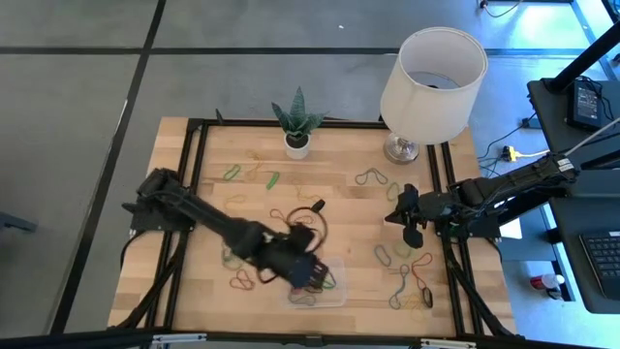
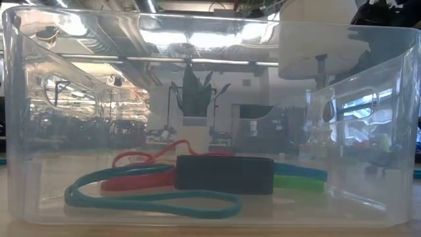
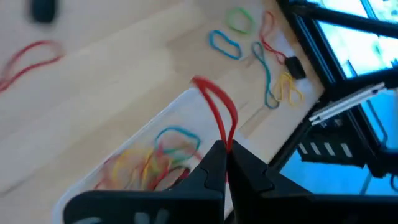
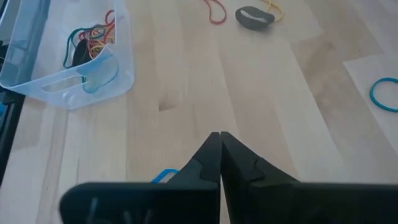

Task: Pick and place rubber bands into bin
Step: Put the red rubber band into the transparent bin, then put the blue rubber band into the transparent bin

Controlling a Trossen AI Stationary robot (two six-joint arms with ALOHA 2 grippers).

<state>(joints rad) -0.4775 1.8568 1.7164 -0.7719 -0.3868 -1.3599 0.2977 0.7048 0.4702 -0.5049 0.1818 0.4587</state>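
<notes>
The left gripper [image 3: 225, 163], clenched on a red rubber band [image 3: 217, 109], hangs above the bin [image 3: 134, 146]. Released off-centre, the springy loop could catch the bin's rim and flop outside. The right gripper [image 4: 219, 155], empty and clenched, waits well clear of the bin.

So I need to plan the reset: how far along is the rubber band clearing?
Partly done. Several bands already lie in the bin. In hand: the left gripper is shut on a red rubber band above the bin. Left: many loose bands on the table. The right gripper is shut and holds nothing.
</notes>
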